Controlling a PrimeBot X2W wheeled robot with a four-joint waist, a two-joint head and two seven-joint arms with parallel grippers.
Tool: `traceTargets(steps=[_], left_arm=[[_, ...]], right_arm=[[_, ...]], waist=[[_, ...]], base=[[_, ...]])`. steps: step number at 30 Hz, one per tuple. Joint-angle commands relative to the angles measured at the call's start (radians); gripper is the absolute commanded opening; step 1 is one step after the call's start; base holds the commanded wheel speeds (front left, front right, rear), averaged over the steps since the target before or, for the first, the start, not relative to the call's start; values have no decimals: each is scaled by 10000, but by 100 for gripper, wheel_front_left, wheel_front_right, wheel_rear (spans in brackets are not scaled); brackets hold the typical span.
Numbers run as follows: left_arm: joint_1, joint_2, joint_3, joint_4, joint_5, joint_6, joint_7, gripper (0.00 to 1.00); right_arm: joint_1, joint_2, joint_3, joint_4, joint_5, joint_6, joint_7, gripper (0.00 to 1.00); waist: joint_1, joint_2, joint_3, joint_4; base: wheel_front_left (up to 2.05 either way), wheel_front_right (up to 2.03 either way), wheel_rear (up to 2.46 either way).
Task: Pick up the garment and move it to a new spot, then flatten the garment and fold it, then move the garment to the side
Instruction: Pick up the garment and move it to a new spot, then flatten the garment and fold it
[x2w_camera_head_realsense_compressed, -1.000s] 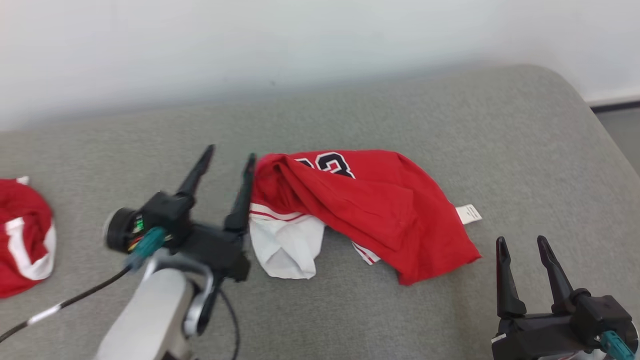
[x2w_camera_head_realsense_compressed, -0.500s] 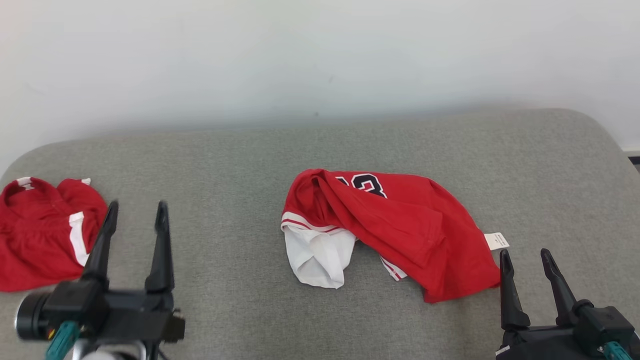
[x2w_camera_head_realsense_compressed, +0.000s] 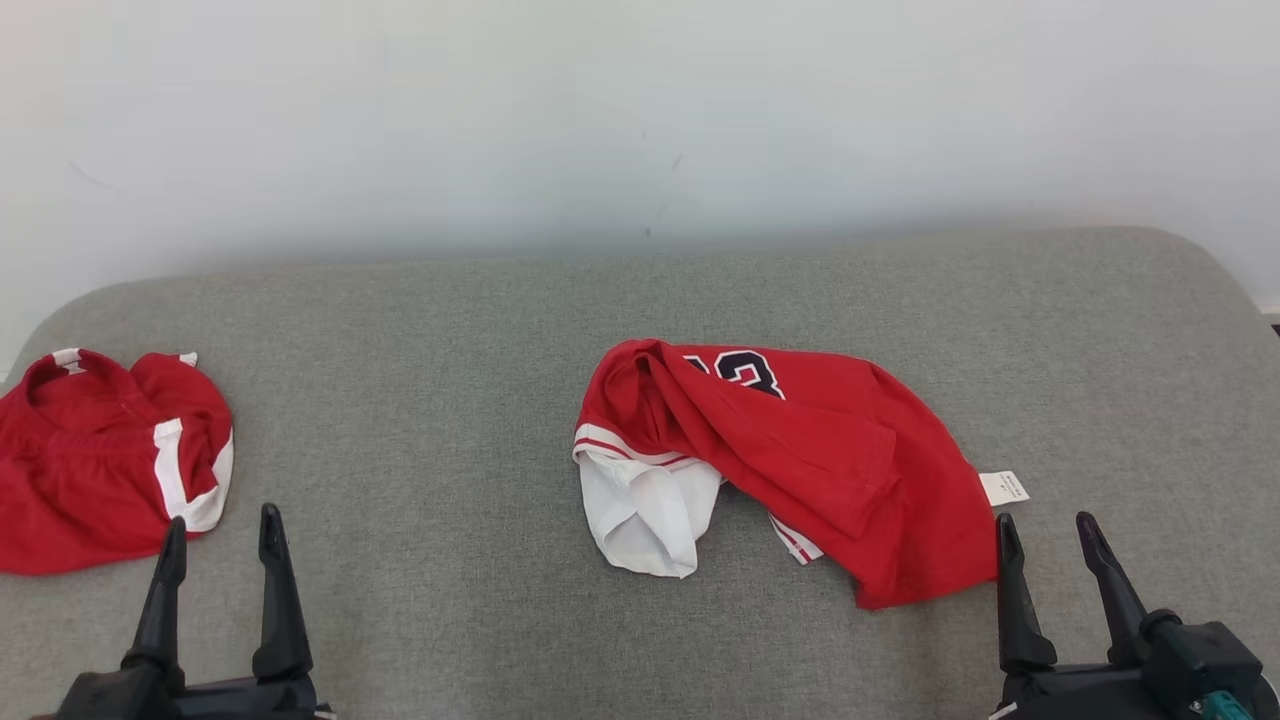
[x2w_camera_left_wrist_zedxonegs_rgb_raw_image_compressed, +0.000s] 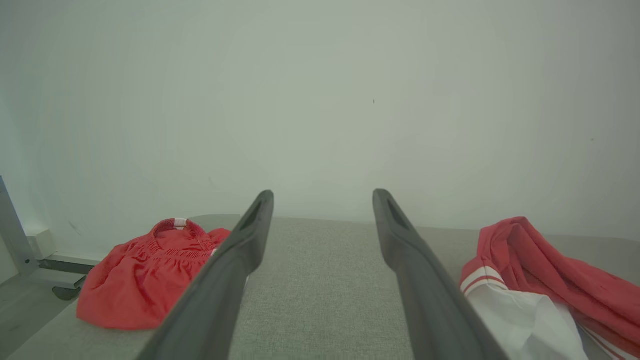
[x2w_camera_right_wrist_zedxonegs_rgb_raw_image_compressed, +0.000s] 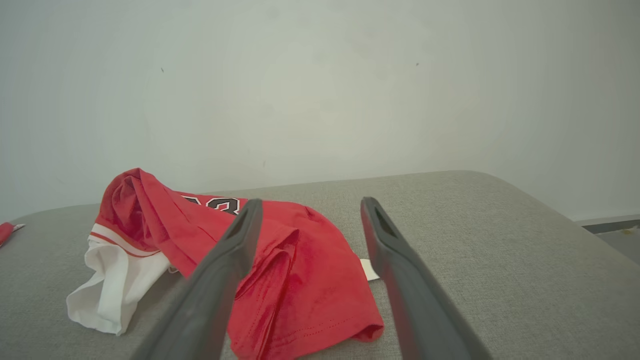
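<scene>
A crumpled red garment (x2w_camera_head_realsense_compressed: 800, 460) with a dark number print and a white sleeve (x2w_camera_head_realsense_compressed: 645, 505) lies in a heap mid-table on the grey surface. It also lies at the right of the left wrist view (x2w_camera_left_wrist_zedxonegs_rgb_raw_image_compressed: 550, 280) and left of centre in the right wrist view (x2w_camera_right_wrist_zedxonegs_rgb_raw_image_compressed: 280, 260). My left gripper (x2w_camera_head_realsense_compressed: 220, 530) hovers open at the lower left, well apart from it, with nothing between its fingers. My right gripper (x2w_camera_head_realsense_compressed: 1048, 535) stands open at the lower right, just beside the garment's near right corner, holding nothing.
Another red piece of clothing with white trim (x2w_camera_head_realsense_compressed: 100, 455) sits bunched at the table's left end, seen too in the left wrist view (x2w_camera_left_wrist_zedxonegs_rgb_raw_image_compressed: 145, 280). A pale wall (x2w_camera_head_realsense_compressed: 640, 120) runs behind the grey padded table (x2w_camera_head_realsense_compressed: 420, 400). The table's rounded right corner (x2w_camera_head_realsense_compressed: 1200, 270) drops to the floor.
My left gripper has pulled back from beside the garment's left side to the lower left corner. The head camera has shifted, bringing more of the left clothing into view. The right gripper stays put.
</scene>
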Motion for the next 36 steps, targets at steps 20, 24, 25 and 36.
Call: traceTargets(steps=[20, 24, 25, 36], left_arm=[[387, -763, 533, 943, 1251, -1054, -33, 100], [315, -844, 588, 1081, 1347, -1158, -33, 100], [296, -869, 598, 1096, 1380, -1181, -33, 100], [151, -1048, 718, 1266, 1520, -1317, -34, 100]], right_arm=[[-92, -5, 105, 428, 101, -21, -63, 100], [-106, -3, 129, 518, 118, -22, -70, 100], [-109, -3, 137, 533, 123, -22, -62, 100], [-202, -3, 185, 674, 176, -22, -80, 100]], waist=[[1, 0, 185, 35], [1, 0, 241, 64], [1, 0, 254, 74], [1, 0, 347, 96]], base=[[0, 0, 0], [0, 0, 0], [0, 0, 0], [0, 0, 0]])
